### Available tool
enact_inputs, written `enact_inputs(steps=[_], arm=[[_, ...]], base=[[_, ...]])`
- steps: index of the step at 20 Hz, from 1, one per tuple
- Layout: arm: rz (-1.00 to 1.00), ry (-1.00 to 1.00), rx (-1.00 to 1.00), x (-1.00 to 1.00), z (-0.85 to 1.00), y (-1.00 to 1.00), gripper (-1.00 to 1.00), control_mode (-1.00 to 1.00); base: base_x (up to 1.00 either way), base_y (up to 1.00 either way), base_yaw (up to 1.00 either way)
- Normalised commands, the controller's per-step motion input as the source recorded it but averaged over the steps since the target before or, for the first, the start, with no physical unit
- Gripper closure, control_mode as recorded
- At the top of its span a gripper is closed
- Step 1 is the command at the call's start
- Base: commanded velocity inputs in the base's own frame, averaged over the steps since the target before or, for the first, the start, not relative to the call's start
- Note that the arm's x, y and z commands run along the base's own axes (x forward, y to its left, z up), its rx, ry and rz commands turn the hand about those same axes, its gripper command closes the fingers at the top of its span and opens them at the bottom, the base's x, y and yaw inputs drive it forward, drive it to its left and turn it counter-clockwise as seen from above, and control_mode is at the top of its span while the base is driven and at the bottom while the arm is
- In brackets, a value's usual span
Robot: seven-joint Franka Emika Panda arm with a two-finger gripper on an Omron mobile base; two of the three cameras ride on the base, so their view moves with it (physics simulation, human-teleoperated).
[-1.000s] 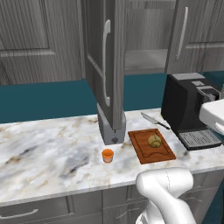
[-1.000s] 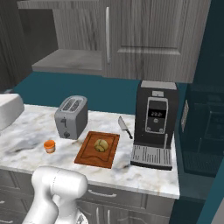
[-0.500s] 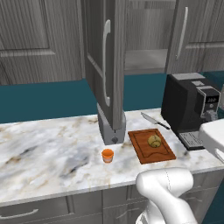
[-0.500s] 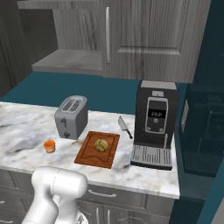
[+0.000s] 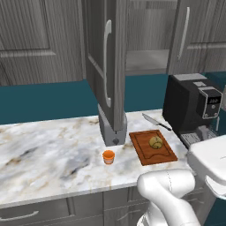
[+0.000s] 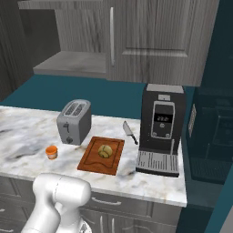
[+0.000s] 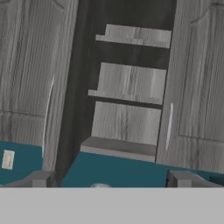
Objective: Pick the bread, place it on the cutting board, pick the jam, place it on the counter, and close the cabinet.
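Note:
The bread (image 5: 154, 142) (image 6: 105, 150) lies on the cutting board (image 5: 145, 154) (image 6: 93, 164). On the counter (image 5: 48, 150) (image 6: 27, 132), left of the board, stands the jam (image 5: 108, 156) (image 6: 52, 152). One door (image 5: 108, 66) of the cabinet stands swung out over the counter, and the grey shelf (image 5: 148, 62) (image 6: 75, 63) inside is bare. In the hand view my gripper (image 7: 111, 181) is open and holds nothing; its fingertips (image 7: 39, 179) frame the cabinet's open gap and shelves (image 7: 127, 83) from a distance. The arm's white links (image 5: 170, 194) rise in front of the counter.
A black coffee machine (image 5: 190, 108) (image 6: 163, 127) stands right of the board, with a knife (image 5: 156, 122) (image 6: 130, 132) lying between them. A grey toaster (image 6: 74, 121) sits behind the jam, partly hidden by the open door (image 5: 112, 130). A closed door with a silver handle stands right of the opening.
The arm's white upper part has sunk lower at the right edge of the left base view and left the right base view. Bread, jam, board and door have not moved.

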Motion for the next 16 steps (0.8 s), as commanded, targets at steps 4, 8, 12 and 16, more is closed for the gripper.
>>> enact_inputs(steps=[4, 8, 12, 16], arm=[[0.0, 0.0, -0.02, -0.23, 0.0, 0.32, -1.0, -1.0], [0.0, 0.0, -0.03, -0.13, 0.0, 0.34, -1.0, -1.0], [0.0, 0.0, -0.03, -0.09, 0.0, 0.34, -1.0, -1.0], [0.0, -0.01, -0.02, -0.01, 0.0, 0.32, -1.0, -1.0]], base=[[0.0, 0.0, 0.0], [0.0, 0.0, 0.0], [0.0, 0.0, 0.0], [0.0, 0.0, 0.0]])
